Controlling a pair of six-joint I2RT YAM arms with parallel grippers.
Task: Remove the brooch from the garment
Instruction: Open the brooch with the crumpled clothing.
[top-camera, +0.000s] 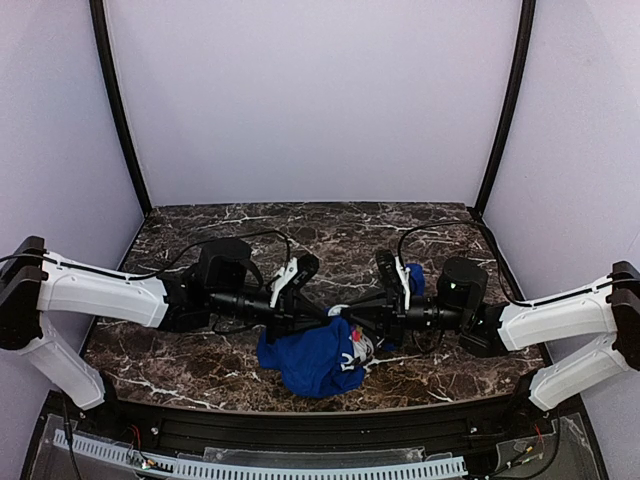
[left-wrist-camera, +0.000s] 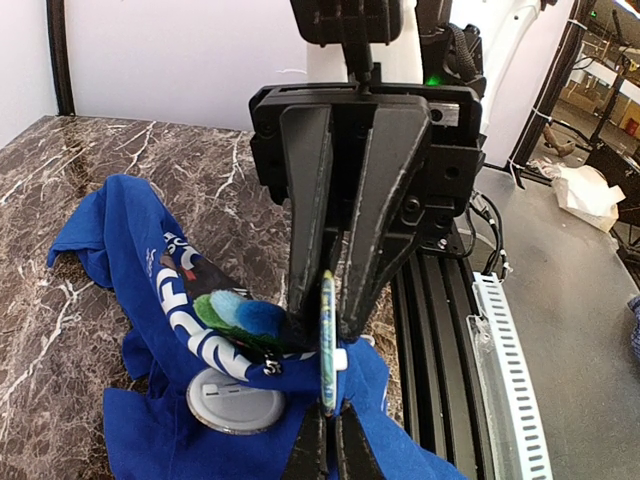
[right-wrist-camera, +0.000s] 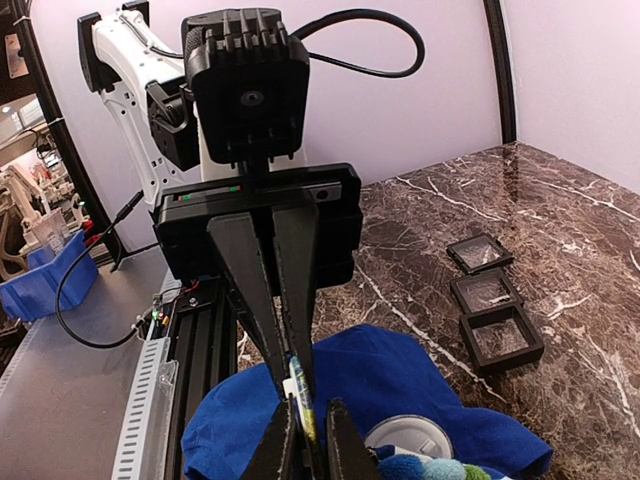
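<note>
Overhead rear view; facing wrist close-ups of garment (left-wrist-camera: 130, 230).

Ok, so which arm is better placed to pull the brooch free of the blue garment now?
Probably the left. The left gripper is shut on the brooch at its edge, so it could draw it off the garment. The right gripper only flanks the brooch; whether it grips is unclear.

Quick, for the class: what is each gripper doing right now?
Left gripper: closed on the edge of the brooch.
Right gripper: jaws narrow around the brooch; grip cannot be told.
</note>
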